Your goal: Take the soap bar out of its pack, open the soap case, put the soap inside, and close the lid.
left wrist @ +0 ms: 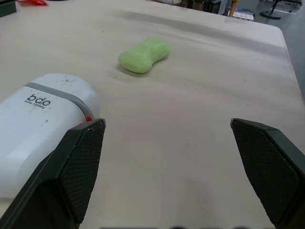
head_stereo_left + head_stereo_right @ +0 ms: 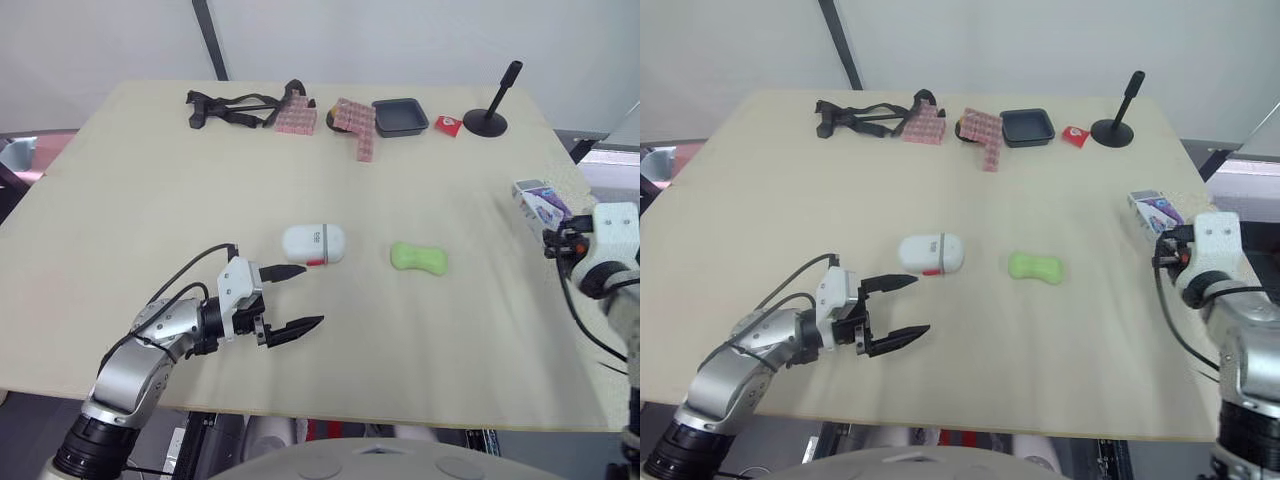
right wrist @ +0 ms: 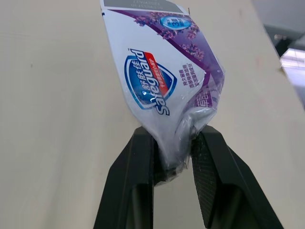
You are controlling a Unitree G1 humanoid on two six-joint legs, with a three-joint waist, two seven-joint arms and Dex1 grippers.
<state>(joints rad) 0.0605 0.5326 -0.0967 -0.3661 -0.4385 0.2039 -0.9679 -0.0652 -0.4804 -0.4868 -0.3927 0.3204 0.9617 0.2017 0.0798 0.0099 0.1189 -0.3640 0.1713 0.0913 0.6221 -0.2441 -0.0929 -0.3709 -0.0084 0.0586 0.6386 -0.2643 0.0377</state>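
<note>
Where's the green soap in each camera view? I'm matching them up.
Left eye view: green soap just right of the white soap case.
Right eye view: green soap likewise.
Left wrist view: farther out than the white soap case, ahead of the open left claw.
Right wrist view: faces the soap pack pinched in the right claw instead.
Shared landmark: white soap case.

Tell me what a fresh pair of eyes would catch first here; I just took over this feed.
The green soap bar lies bare in the middle of the table, to the robot's right of the closed white soap case. The right hand is pinched on the crumpled purple soap pack near the table's right edge. The left hand sits open just short of the case.
</note>
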